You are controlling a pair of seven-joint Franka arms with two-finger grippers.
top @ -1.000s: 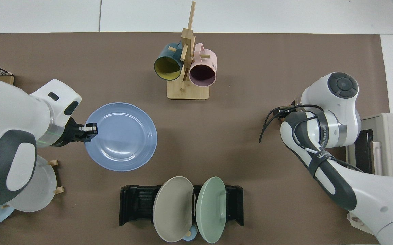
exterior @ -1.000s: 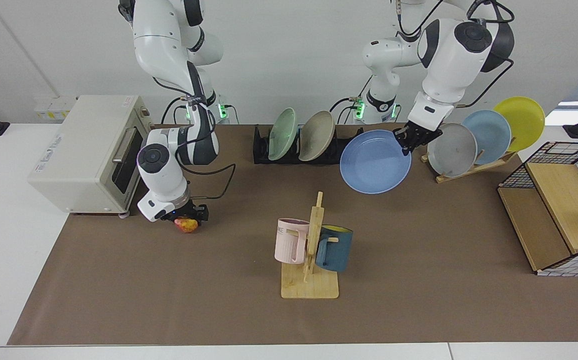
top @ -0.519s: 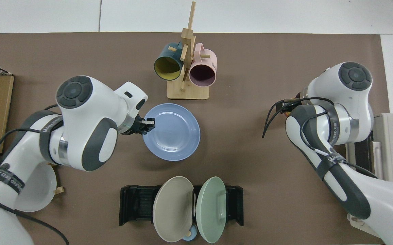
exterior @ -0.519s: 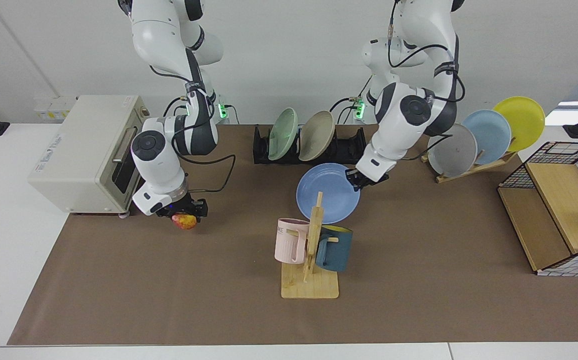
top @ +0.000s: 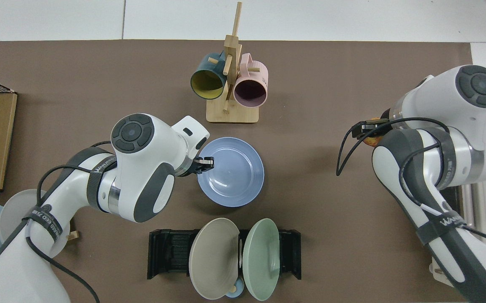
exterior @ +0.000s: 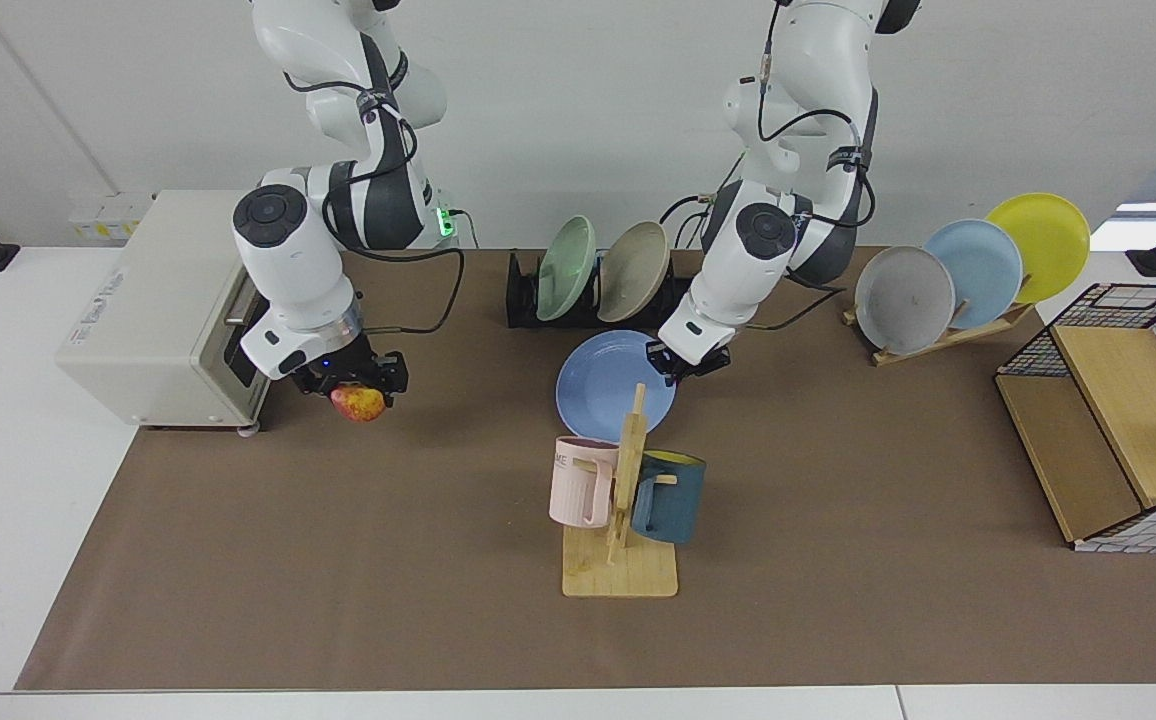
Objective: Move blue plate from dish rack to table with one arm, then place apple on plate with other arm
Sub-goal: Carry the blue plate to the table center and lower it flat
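The blue plate (exterior: 610,385) (top: 231,172) lies nearly flat, low over the brown mat of the table (exterior: 338,580), between the black dish rack (exterior: 523,300) (top: 167,252) and the mug tree. Whether it touches the mat I cannot tell. My left gripper (exterior: 686,362) (top: 204,163) is shut on the plate's rim. Beside the toaster oven, my right gripper (exterior: 356,392) (top: 371,131) is shut on the red-yellow apple (exterior: 359,404), held above the mat. In the top view only a sliver of the apple (top: 368,140) shows under that arm.
A green plate (exterior: 565,268) and a beige plate (exterior: 633,270) stand in the rack. The wooden mug tree (exterior: 623,500) (top: 230,88) with two mugs is just in front of the blue plate. A toaster oven (exterior: 168,310), a wooden plate stand (exterior: 938,335) and a wire basket (exterior: 1118,420) line the sides.
The left arm carried the blue plate down and toward the table's middle, levelling it behind the mug tree. The right arm lifted the apple higher off the mat.
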